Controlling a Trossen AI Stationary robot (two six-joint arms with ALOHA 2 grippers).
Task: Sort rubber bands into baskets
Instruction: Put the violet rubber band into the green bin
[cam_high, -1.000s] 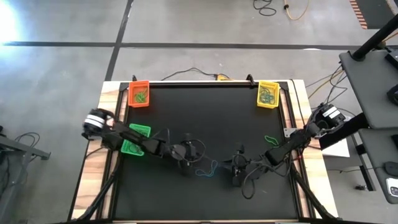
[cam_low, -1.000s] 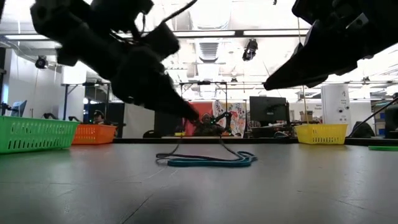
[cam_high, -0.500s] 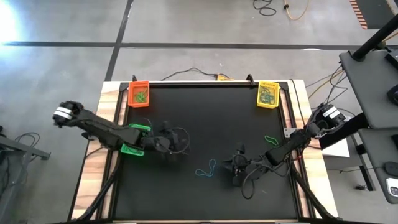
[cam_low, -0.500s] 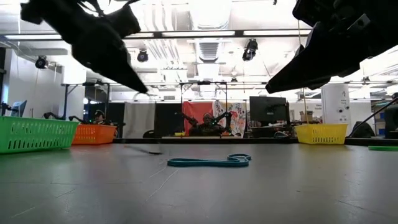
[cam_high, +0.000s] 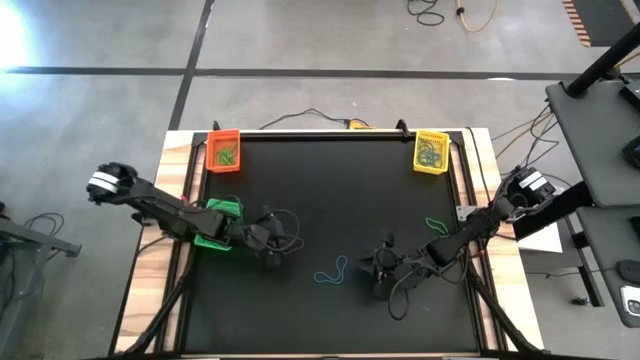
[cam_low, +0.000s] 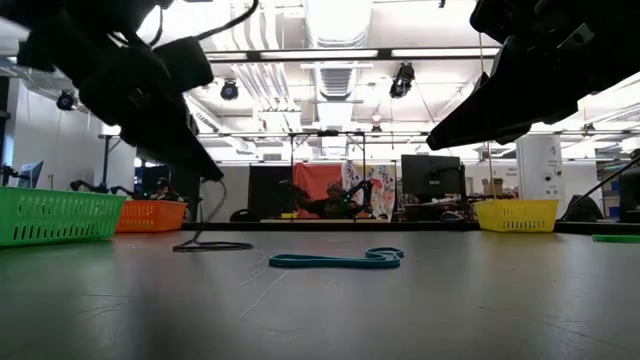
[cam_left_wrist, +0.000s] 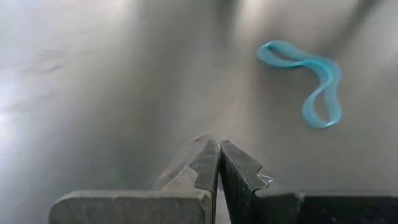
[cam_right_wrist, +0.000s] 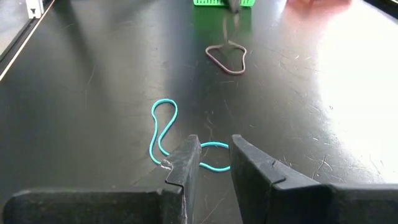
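Observation:
My left gripper (cam_high: 272, 243) is shut on a dark rubber band (cam_low: 212, 246) just right of the green basket (cam_high: 215, 213). Its shut fingers also show in the left wrist view (cam_left_wrist: 219, 163). My right gripper (cam_high: 378, 268) is open and empty, its fingers (cam_right_wrist: 213, 149) standing over one end of a teal band (cam_high: 333, 272) that lies flat on the mat. The orange basket (cam_high: 224, 150) and the yellow basket (cam_high: 431, 152) stand at the far corners, each with bands inside. A green band (cam_high: 436, 224) lies near the right edge. My left gripper pinches the dark band's upper end (cam_low: 199, 195) between its two shut fingers, which slant down from above. The band hangs as a thin strand below the fingers, and its lower loop (cam_right_wrist: 227, 57) lies on the mat.
Black cables loop round both arms above the mat. The mat's wooden border (cam_high: 170, 260) runs along both sides. The green basket's wall (cam_low: 55, 215) stands close behind my left gripper.
My left gripper has gone from beside the teal band toward the table's left edge and the green basket, taking the dark band with it. It rose on the way and then sank a little. The band's lower loop now lies on the mat.

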